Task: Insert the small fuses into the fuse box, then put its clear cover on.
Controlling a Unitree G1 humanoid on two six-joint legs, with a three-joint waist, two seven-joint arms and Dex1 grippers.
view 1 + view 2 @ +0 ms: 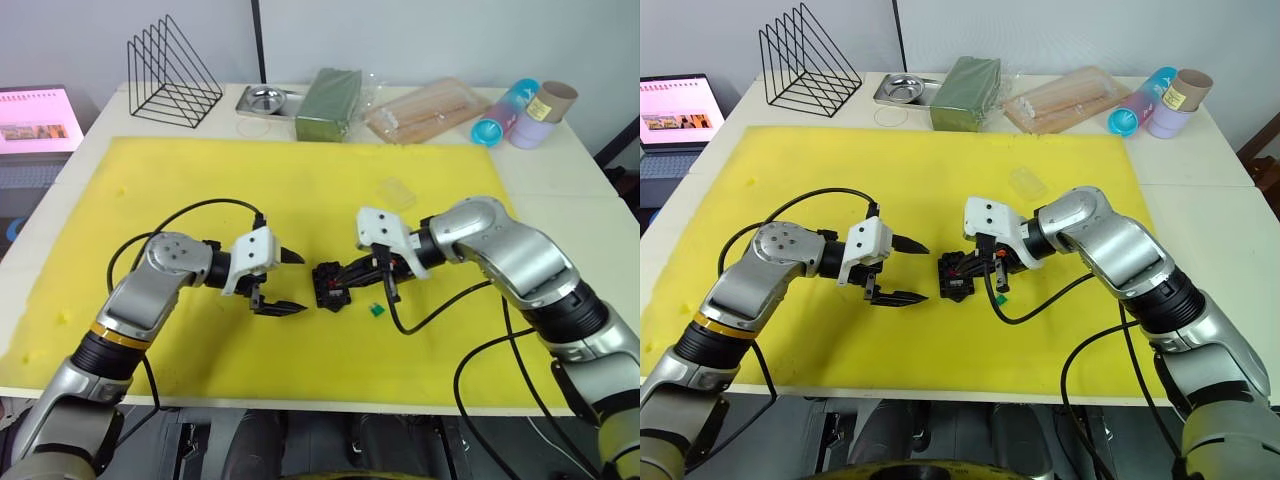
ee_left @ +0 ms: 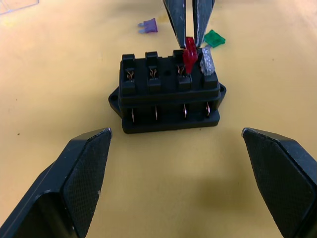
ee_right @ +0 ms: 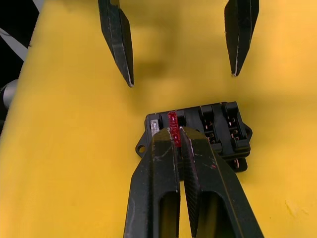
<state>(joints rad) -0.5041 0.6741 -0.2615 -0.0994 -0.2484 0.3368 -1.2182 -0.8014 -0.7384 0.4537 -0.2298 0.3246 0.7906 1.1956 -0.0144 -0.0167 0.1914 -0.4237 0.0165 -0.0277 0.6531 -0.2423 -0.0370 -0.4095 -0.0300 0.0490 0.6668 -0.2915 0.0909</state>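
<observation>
1 red fuse (image 2: 189,58) in right hand (image 3: 179,133), over fuse box (image 2: 168,94) slot.

The fuse box (image 2: 170,93) is matt black moulded plastic with copper-coloured metal contacts in its slots. The red fuse (image 2: 189,59) is translucent glossy plastic; the grey fuse (image 2: 206,63) beside it is pale, slightly shiny plastic. The purple fuse (image 2: 148,26) and green fuse (image 2: 214,38) look like smooth coloured plastic. The left end effector (image 2: 185,163) has fingers (image 2: 81,173) faced with finely textured matt black pads. The right end effector (image 3: 179,136) is smooth, scuffed black. The mat (image 1: 300,180) is matt yellow foam. The clear cover (image 1: 396,193) is glossy transparent plastic. The wire rack (image 1: 172,75) is thin black metal; the tray (image 1: 268,100) is shiny steel.
</observation>
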